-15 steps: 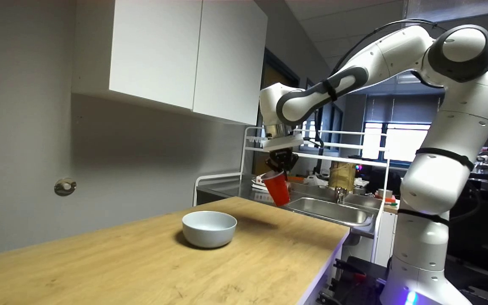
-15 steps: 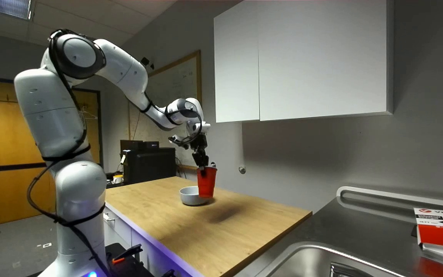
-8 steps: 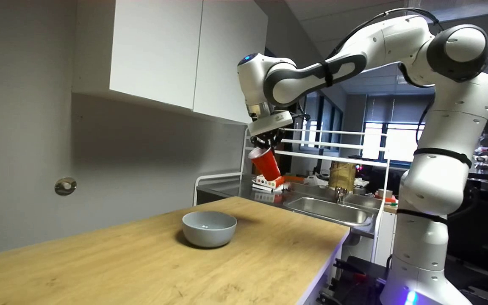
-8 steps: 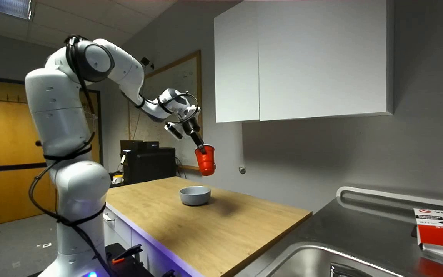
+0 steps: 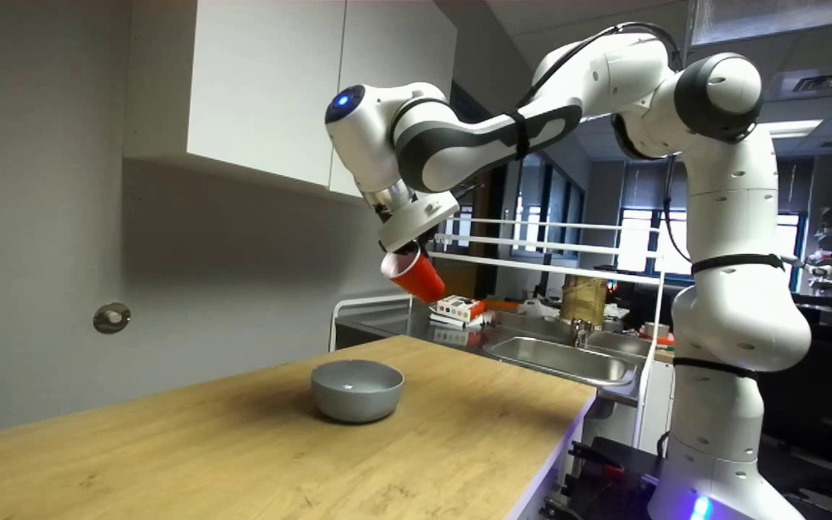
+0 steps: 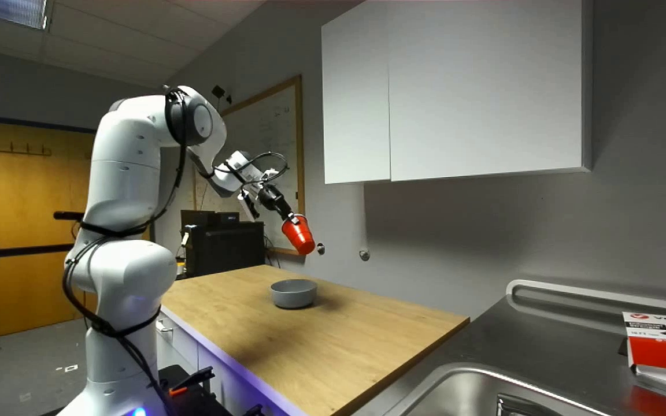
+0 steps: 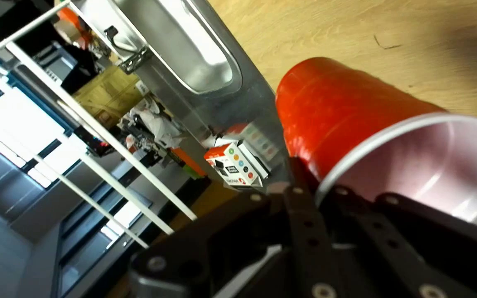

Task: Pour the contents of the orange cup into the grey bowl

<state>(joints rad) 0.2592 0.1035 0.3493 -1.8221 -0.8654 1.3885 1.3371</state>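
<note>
pinching the orange cup [image 5: 416, 276] by its rim in the gripper [image 7: 319, 186], tilted, higher than the grey bowl [image 5: 357, 404] and perhaps not squarely over it, so likely to spill onto the wooden counter [image 5: 243, 462] if tipped lower before lining up.

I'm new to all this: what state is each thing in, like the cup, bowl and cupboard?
Orange cup: held in the air, tilted, mouth higher than base; contents unclear.
Tool: shut on the cup's wall near its rim.
Grey bowl: upright on the wooden table; contents unclear.
Wall cupboard: shut.
Arm: bent.
Blue light at its base: lit.
</note>
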